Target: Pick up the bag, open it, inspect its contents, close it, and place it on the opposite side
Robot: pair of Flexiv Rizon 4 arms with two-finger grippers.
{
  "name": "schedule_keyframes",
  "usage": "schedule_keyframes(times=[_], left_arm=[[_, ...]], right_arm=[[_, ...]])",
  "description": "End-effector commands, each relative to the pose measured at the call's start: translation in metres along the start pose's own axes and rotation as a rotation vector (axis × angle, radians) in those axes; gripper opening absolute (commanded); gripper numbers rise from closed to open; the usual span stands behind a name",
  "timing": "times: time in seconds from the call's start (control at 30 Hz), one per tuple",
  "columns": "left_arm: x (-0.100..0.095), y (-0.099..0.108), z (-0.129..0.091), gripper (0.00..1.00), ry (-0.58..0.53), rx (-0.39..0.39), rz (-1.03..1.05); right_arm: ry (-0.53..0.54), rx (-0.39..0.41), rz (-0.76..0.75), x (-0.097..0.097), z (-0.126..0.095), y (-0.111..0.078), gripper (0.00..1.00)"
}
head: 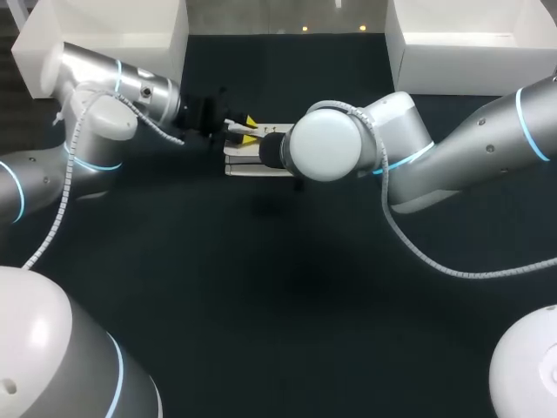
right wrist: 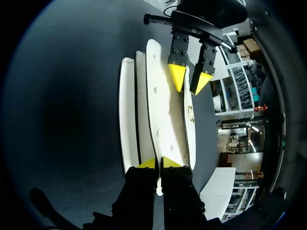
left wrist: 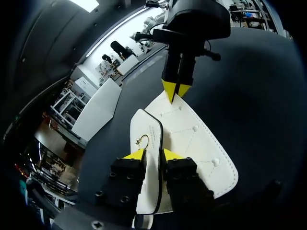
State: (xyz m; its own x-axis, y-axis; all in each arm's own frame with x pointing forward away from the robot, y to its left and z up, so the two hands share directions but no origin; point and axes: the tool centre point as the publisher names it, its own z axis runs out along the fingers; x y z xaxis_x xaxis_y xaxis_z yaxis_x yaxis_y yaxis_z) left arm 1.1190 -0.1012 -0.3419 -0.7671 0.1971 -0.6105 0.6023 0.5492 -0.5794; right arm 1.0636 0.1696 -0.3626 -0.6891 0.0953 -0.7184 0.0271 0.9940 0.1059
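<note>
Two robot arms work a white bag [head: 248,165] at the upper middle of the frame, over a dark desk [head: 278,296]. The left hand [head: 249,129] comes in from the frame's left and the right arm reaches across from the frame's right. Its bulky wrist joint covers much of the bag from above.

In the left wrist view the left hand is drawn narrow. Its yellow fingertips [left wrist: 136,154] are pressed on either side of a thin, dark-edged panel at the bag's near end. At the far end of the bag, the right hand [right wrist: 159,163] is pinched almost closed on another panel's edge, with only that sheet between its tips. Its own view shows the bag as several white layers running edge-on ahead of it, towards the left hand. A small metal fitting [left wrist: 142,140] sits on the panel just ahead of the left hand's tips. Whether the bag rests on the desk or hangs just above it cannot be told.

The step in hand appears to be the opening, as each hand grips a different layer at opposite ends. The next move likely calls for the two hands to part those layers gently, keeping both pinches firm, until the mouth gapes enough for a look inside. Closing it and placing it on the opposite side are not yet done.
</note>
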Motion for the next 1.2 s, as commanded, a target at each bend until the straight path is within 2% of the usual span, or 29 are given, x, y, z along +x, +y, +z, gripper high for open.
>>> schedule_keyframes(times=[0.03, 0.2, 0.37, 0.53, 0.9, 1.03, 1.2], left_arm=[[-0.002, 0.001, 0.006, 0.00, 0.008, 0.008, 0.000], [0.005, 0.000, 0.004, 0.00, 0.017, 0.020, 0.000], [0.011, 0.011, -0.002, 0.00, 0.017, 0.001, -0.036], [0.009, 0.016, -0.009, 0.00, -0.014, -0.006, -0.066], [0.015, -0.014, 0.007, 0.00, 0.028, 0.034, -0.012], [0.013, -0.015, 0.003, 0.00, 0.019, 0.029, -0.003], [0.002, -0.005, -0.006, 0.00, -0.028, 0.035, -0.062]], right_arm=[[-0.004, 0.001, 0.001, 0.001, 0.001, 0.001, 0.00], [-0.004, 0.001, 0.001, 0.001, 0.001, 0.001, 0.00], [-0.004, 0.001, 0.001, 0.001, 0.001, 0.001, 0.00], [-0.004, 0.001, 0.001, 0.001, 0.001, 0.001, 0.00], [-0.004, 0.001, 0.001, 0.001, 0.001, 0.001, 0.00], [-0.004, 0.001, 0.001, 0.001, 0.001, 0.001, 0.00], [-0.004, 0.001, 0.001, 0.001, 0.001, 0.001, 0.00]])
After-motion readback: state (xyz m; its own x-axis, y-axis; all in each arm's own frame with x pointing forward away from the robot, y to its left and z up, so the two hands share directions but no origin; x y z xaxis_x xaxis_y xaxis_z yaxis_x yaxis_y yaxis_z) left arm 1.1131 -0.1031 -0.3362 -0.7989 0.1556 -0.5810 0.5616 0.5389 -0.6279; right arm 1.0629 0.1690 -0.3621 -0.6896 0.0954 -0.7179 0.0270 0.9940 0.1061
